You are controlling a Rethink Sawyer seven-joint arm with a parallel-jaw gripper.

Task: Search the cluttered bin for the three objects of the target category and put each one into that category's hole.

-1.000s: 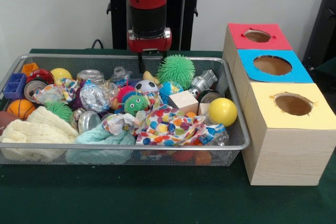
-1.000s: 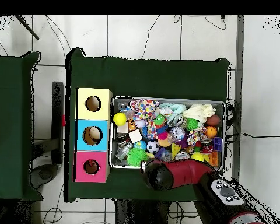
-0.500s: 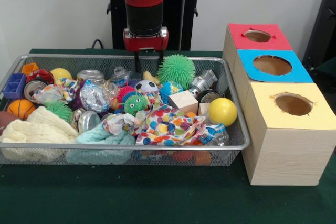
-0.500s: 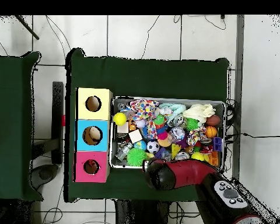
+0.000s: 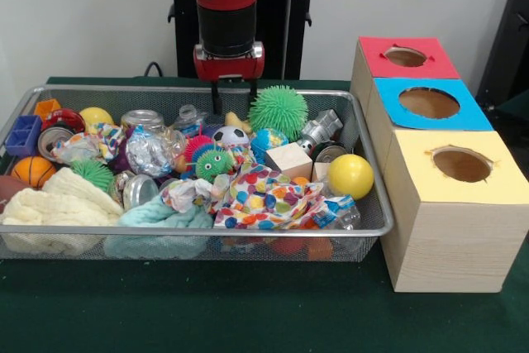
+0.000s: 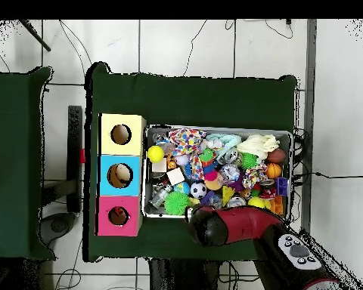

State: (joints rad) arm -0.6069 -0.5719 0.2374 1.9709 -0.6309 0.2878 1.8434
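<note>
The black two-fingered claw [image 5: 234,97], spread and empty, hangs beside the spiky green rubber ball [image 5: 277,112], probably light and squashy, best pinched across its middle.

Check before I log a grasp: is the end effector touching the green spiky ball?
Apart. The front view shows the end effector hanging open beside the green spiky ball.

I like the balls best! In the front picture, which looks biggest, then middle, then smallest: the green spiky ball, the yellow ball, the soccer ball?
1. Green spiky ball, biggest, though farther back.
2. Yellow ball, nearer the camera.
3. Soccer ball, smallest and partly hidden.
</note>
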